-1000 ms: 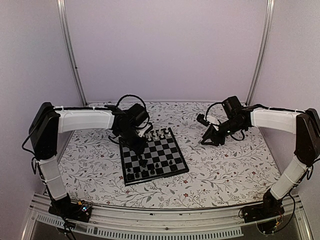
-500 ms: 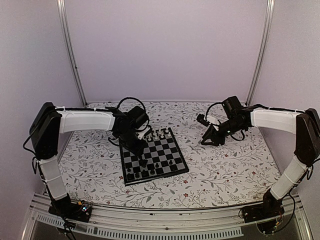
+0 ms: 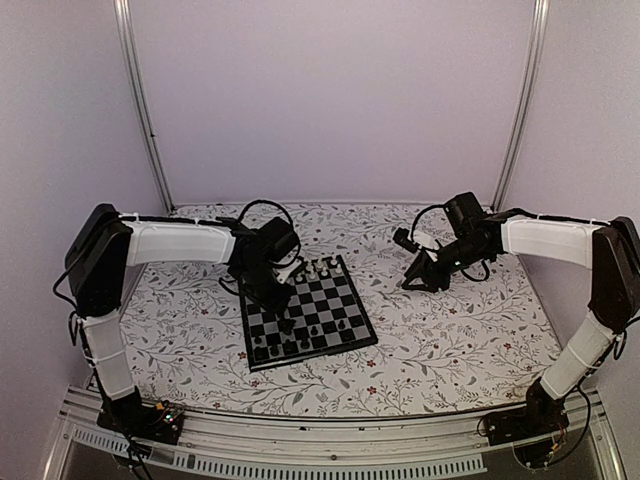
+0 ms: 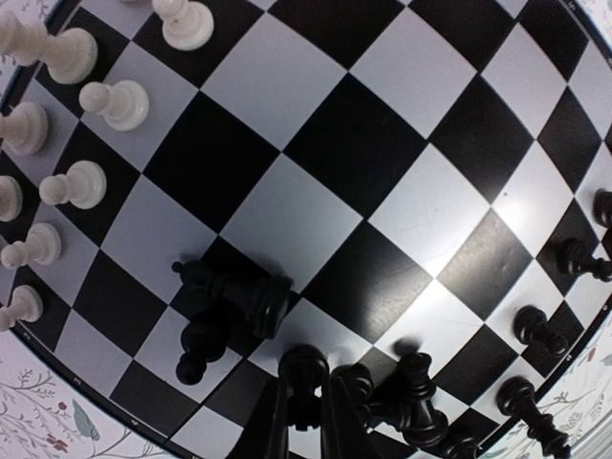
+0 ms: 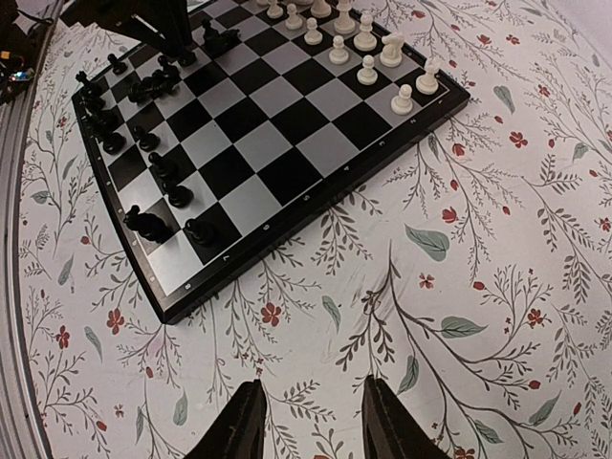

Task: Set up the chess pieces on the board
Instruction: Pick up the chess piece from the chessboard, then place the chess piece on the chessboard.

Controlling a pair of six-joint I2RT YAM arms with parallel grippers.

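On the flowered tablecloth, a little left of the middle, lies the board, turned at a slant. White pieces stand along its far edge and black pieces crowd the near one, with most of the middle squares bare.

The left gripper hangs low over the board's left part. From its own camera, the left gripper's fingers are drawn in close, with only a narrow gap, and the round head of a black pawn sits right at their tips. It's black against black there, so I can't tell whether they really pinch it or only stand on either side.

Just beyond that pawn a taller black piece lies on its side across a dark square, and a smaller black piece lies touching it. More black men are bunched to the right of the fingers.

The right gripper is off to the board's right, well apart from it, low over bare cloth. Its jaws stand partly open with nothing between them but the flower pattern.
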